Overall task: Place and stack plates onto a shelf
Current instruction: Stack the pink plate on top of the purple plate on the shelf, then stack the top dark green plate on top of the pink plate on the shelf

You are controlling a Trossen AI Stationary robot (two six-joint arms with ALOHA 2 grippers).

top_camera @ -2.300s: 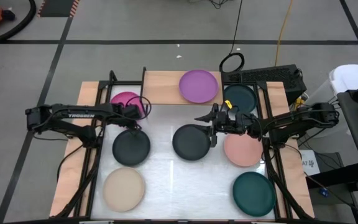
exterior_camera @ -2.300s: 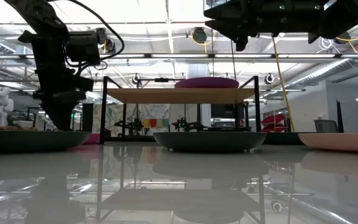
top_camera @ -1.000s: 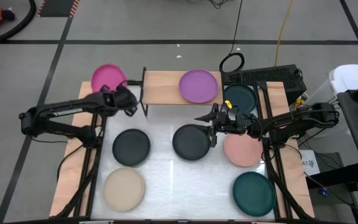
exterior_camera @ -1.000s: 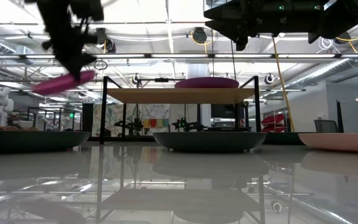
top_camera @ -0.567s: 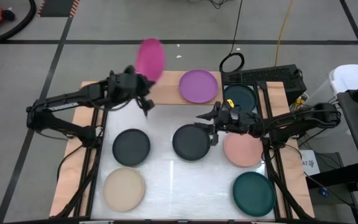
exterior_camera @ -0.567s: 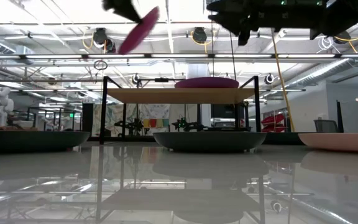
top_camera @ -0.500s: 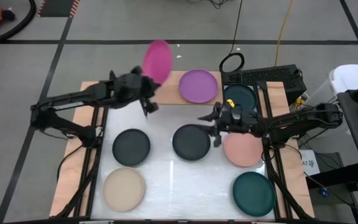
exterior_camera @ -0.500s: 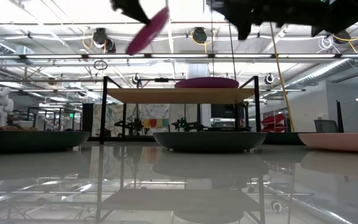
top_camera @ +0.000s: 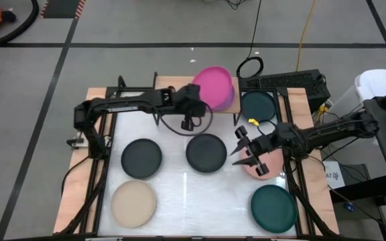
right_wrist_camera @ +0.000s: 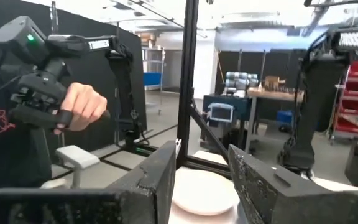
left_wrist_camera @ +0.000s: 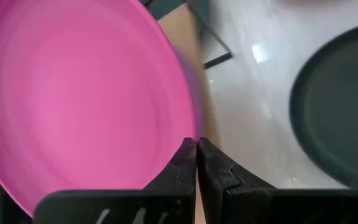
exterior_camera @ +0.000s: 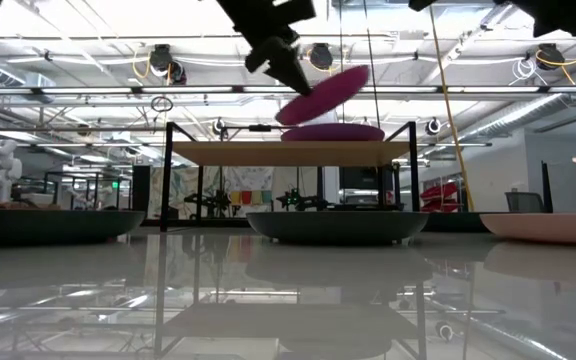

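1. High view: the left gripper (top_camera: 194, 107) reaches from the left over the shelf (top_camera: 173, 94) at the far edge of the table (top_camera: 179, 194). It holds the hot pink plate (top_camera: 214, 87) by the rim, above the purple plate (top_camera: 229, 98), which is mostly covered. The right gripper (top_camera: 246, 148) is part open and empty, over the near left edge of the salmon pink plate (top_camera: 265, 165). On the table lie two charcoal black plates (top_camera: 141, 158) (top_camera: 206, 152), the beige plate (top_camera: 134, 203) near left, one dark teal plate (top_camera: 273, 207) near right and another dark teal plate (top_camera: 258, 106) far right, just beside the shelf.

2. Low view: the hot pink plate (exterior_camera: 320, 94) hangs tilted just above the purple plate (exterior_camera: 333, 132), which lies flat on the shelf (exterior_camera: 268, 153). I cannot tell if the two touch.

3. Left wrist view: the fingers (left_wrist_camera: 213, 174) are closed tight on the rim of the hot pink plate (left_wrist_camera: 79, 106). One charcoal plate (left_wrist_camera: 337, 112) shows beside.

4. Right wrist view: the two fingers (right_wrist_camera: 160, 180) stand partly apart and hold nothing. Beyond the table, a person's hand (right_wrist_camera: 82, 106) grips a black controller (right_wrist_camera: 42, 93).
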